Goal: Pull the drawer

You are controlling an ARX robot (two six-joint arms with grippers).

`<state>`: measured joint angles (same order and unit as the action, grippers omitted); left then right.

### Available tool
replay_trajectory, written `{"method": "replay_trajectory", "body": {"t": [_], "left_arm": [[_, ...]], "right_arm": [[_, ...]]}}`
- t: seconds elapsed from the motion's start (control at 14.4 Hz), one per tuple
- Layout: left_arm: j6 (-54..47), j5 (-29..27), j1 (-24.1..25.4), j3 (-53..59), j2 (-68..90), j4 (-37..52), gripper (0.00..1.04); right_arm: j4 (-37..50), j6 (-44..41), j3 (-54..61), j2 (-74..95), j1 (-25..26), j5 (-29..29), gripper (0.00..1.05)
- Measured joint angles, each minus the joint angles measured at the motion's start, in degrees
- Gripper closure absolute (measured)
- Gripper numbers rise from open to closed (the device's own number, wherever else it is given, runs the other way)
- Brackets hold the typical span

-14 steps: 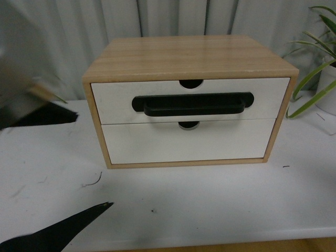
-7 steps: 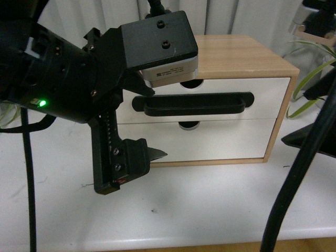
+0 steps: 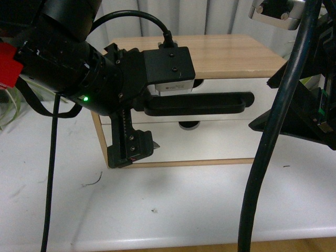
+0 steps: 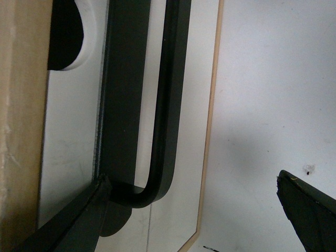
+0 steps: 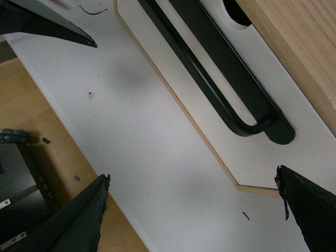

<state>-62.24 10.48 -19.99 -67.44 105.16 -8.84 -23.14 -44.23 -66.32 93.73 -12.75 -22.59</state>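
The drawer (image 3: 268, 92) sits flush in the upper slot of a light wood cabinet (image 3: 231, 52) on the white bench (image 3: 184, 210), above a plain white front (image 3: 220, 142). Its long black bar handle (image 3: 210, 102) runs across the front. The left pincer (image 3: 147, 123) is spread wide at the handle's left end. In the left wrist view the handle's curved end lies between the jaws, close against one finger (image 4: 79, 215). The right pincer (image 5: 192, 176) is also spread wide and holds nothing. It hangs off the cabinet's right side, with the handle's right end ahead of it and apart from it.
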Motion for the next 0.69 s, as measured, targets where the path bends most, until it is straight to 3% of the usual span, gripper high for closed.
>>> {"method": "replay_trajectory", "body": {"t": [0.28,0.56,0.69], "left_arm": [[-2.67,0.68,0.09,-2.12,1.57,-3.5,0.07],[-3.15,4.72,-0.74,-3.08,1.73,-7.78,0.07],[-4.79,2.86,-1.07,-3.08,1.95,-7.56,0.07]], "right_arm": [[-2.01,-1.31,-2.58,3.08,0.04,-1.07,0.06],[-3.85,-2.19,-10.36,10.78,-0.52,-0.81,0.06],[-4.35,-2.23,-13.88,13.92,-2.01,-0.85,0.06]]}}
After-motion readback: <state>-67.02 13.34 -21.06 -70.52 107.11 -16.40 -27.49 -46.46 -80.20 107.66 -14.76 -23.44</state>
